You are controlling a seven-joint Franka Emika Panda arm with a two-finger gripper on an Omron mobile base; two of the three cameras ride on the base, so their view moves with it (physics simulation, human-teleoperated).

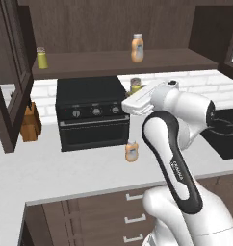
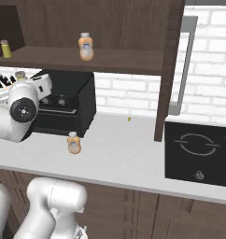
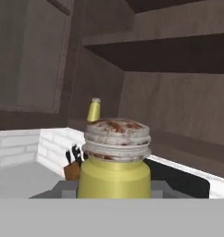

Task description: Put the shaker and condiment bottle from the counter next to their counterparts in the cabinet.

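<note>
The jaws of the gripper (image 1: 135, 91) are gripping the shaker (image 3: 115, 159). Below them, the condiment bottle (image 1: 131, 151) is standing on the counter (image 1: 46, 173).

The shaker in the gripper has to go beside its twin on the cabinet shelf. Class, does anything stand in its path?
Nothing visible does. The shaker sits held in the gripper in front of the black oven. The shelf is bare between its twin at the left and the orange bottle. The cabinet door stands open.
</note>
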